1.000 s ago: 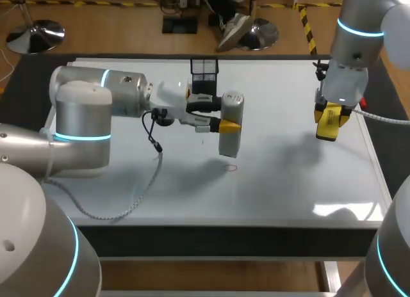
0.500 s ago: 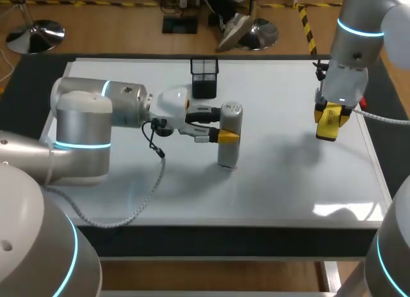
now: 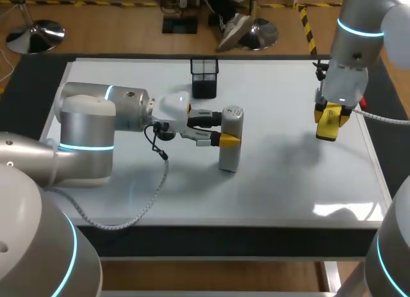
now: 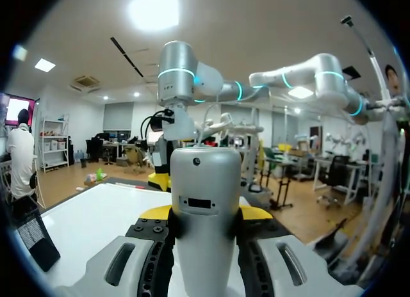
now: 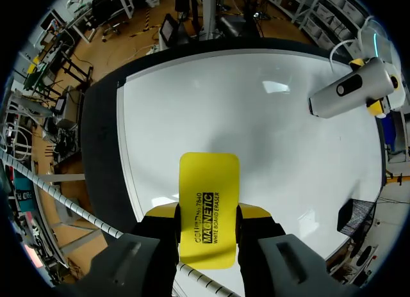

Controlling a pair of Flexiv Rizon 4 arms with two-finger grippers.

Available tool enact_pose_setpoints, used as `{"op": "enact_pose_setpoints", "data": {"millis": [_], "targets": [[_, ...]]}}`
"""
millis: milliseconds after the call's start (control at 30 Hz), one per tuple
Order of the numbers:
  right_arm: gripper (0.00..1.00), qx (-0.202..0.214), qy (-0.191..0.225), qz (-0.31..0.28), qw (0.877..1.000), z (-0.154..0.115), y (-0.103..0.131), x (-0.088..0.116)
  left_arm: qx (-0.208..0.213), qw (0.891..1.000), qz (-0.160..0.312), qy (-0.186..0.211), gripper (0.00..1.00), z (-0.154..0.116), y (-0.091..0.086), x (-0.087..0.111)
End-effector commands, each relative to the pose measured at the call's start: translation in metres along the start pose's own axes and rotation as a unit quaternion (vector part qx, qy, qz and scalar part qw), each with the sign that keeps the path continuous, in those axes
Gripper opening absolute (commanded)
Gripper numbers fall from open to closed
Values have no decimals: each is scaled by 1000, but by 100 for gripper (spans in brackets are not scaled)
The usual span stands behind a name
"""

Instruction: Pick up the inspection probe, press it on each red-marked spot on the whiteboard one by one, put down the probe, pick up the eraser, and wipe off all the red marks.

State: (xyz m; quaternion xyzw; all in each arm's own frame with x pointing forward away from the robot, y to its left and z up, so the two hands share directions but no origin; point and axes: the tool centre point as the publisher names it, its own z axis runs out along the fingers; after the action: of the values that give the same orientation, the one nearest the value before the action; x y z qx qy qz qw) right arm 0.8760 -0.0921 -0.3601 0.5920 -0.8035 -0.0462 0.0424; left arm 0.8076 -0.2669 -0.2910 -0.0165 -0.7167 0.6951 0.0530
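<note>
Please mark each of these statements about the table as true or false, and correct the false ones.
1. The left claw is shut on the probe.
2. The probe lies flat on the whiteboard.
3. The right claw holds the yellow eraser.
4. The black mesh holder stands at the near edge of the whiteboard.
1. True. The left claw grips the probe from two sides.
2. False. The probe stands upright over the whiteboard, held by the left claw.
3. True. The right claw is shut on the yellow eraser, above the board's right side.
4. False. The black mesh holder stands near the far edge, beyond the probe.
</note>
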Motion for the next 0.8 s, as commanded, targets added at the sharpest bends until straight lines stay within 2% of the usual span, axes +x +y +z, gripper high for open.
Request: {"op": "enact_pose_setpoints", "data": {"millis": [33,800], "targets": [[0,1,1,-1,1000,-1,0,1,-1,1000,-2,2,0,3,3,-3],[0,1,1,-1,1000,-1,0,1,-8,1000,-5,-2,0,2,7,-3]]}}
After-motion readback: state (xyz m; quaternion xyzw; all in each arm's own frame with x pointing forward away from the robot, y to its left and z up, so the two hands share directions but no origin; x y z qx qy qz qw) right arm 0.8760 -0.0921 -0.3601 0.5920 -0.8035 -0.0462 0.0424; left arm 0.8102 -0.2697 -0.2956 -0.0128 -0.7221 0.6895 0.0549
